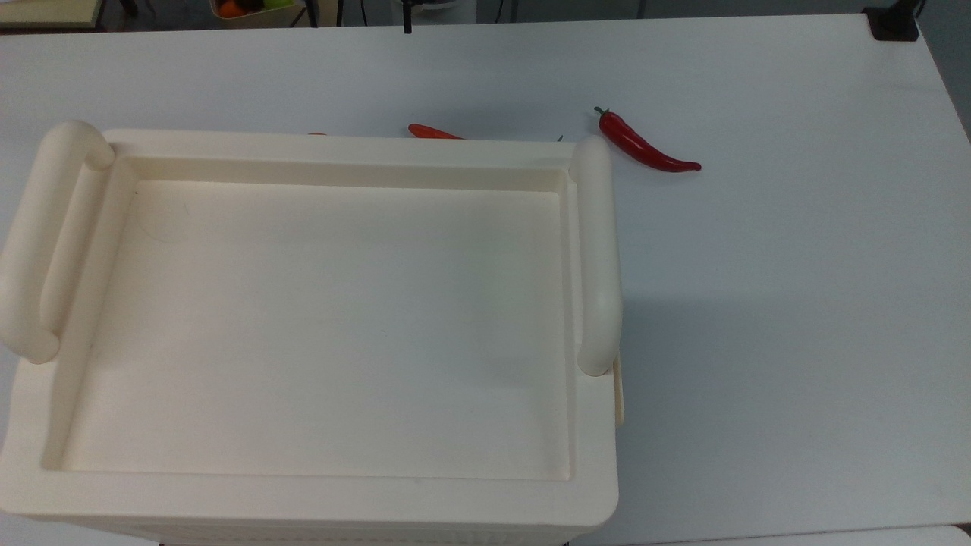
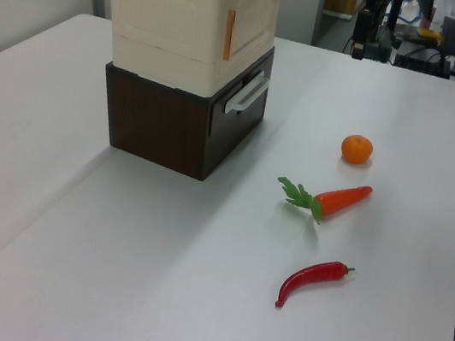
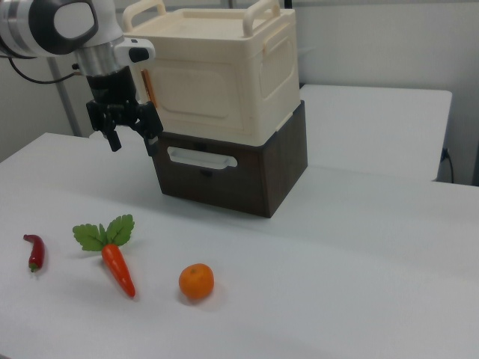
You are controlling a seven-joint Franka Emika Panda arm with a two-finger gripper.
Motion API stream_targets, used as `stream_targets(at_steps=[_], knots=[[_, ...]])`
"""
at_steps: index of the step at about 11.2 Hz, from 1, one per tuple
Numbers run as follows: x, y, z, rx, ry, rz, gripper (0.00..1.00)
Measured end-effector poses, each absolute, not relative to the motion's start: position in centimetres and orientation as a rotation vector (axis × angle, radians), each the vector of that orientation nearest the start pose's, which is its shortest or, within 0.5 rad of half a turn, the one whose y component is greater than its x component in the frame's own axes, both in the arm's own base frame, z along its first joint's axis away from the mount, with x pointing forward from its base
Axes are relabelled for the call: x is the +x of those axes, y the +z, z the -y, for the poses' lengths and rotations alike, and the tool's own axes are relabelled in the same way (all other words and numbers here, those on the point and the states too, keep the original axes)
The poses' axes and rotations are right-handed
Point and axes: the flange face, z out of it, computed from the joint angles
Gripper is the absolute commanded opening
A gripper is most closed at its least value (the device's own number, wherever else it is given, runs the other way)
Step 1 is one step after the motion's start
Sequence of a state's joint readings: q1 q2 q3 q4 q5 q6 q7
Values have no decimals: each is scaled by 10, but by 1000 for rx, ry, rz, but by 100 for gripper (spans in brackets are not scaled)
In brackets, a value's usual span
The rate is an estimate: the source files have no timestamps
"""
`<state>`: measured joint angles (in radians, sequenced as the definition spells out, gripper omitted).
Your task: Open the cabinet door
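1. Gripper (image 3: 129,137) hangs just off the right view's left corner of the cream cabinet (image 3: 217,75), fingers spread apart, holding nothing.
2. Cabinet door (image 3: 196,91) lies flush on the cabinet's front face, above the dark brown drawer unit (image 3: 224,168).
3. Carrot (image 3: 116,263), orange (image 3: 196,282) and red chili (image 3: 34,252) lie on the white table (image 3: 359,262), nearer than the cabinet.
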<state>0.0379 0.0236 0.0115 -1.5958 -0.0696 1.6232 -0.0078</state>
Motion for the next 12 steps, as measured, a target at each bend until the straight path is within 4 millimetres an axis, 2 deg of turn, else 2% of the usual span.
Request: stream_targets(at_steps=[5,8,9,10,12], knots=[[566,603,-19,-3209,-6,92,100],[575,623,-24,-3204,-116,41,100],[581,632,-30,-3195,-195,2,100],[592,638,-48,-3172,-319,-14,100],[607,636,-79,-3128,-456,-36,100]])
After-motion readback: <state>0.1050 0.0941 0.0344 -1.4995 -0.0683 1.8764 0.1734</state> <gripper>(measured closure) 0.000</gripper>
